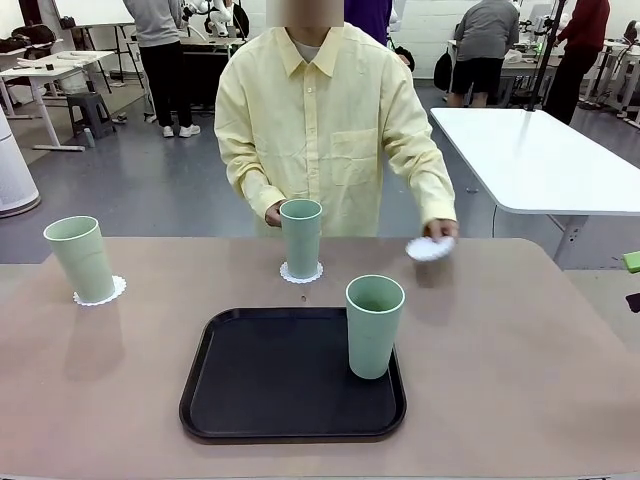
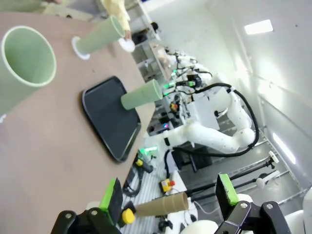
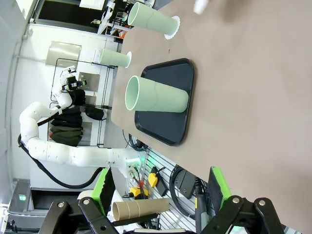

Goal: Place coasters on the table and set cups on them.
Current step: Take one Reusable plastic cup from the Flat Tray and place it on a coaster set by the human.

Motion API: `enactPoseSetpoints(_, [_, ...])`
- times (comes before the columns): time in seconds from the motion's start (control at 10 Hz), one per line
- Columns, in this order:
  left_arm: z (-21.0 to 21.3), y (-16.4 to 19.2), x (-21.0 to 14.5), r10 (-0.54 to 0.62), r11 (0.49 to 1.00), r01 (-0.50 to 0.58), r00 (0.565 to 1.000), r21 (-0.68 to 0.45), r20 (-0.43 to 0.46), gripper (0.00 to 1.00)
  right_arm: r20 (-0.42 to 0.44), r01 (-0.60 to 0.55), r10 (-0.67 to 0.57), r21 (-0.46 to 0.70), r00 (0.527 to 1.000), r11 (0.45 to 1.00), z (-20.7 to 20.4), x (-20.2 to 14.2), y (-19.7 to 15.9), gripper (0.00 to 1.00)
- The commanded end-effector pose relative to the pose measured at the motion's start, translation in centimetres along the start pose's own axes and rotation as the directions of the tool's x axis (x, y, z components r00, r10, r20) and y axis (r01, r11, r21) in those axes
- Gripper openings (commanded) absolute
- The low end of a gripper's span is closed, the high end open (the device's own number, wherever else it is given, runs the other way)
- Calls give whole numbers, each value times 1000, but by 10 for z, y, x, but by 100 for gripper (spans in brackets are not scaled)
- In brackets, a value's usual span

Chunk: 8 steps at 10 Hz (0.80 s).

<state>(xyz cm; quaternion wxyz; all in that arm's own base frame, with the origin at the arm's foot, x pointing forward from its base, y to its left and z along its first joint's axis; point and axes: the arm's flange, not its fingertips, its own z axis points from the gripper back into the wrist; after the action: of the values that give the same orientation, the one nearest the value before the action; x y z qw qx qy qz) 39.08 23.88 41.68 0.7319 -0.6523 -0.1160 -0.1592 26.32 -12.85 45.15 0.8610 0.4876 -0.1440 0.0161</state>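
Three cups [image 3: 156, 100] stand well beyond spread fingers [image 3: 216, 187].

Person's hand [image 1: 272, 213] partly hidden behind middle cup [image 1: 301, 236], held coaster [image 3: 200, 6] blurred, cut off at top edge.

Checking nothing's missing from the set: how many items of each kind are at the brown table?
Pale mint-green plastic tumblers: 3
Round white lacy paper doilies: 3, one in the person's hand
Black rounded-corner tray: 1
Total: 7
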Motion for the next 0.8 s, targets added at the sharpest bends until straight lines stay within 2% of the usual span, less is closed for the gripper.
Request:
enactPoseSetpoints(0.0, [2, -2, -1, 1, 1000, -1, 1000, -7, 1, 100, 1, -15, 15, 15, 1000, 1000, 0, 0, 0, 100])
enactPoseSetpoints(0.4, [2, -2, -1, 1, 1000, -1, 1000, -7, 1, 100, 0, 0, 0, 0, 1000, 1000, 0, 0, 0, 100])
enactPoseSetpoints(0.6, [2, -2, -1, 1, 1000, -1, 1000, -7, 1, 100, -59, 19, -25, -112, 998, 994, 6, 23, 6, 100])
enactPoseSetpoints(0.7, [2, -2, -1, 1, 1000, -1, 1000, -7, 1, 100, -76, 8, -18, -122, 997, 992, 10, 25, 9, 100])
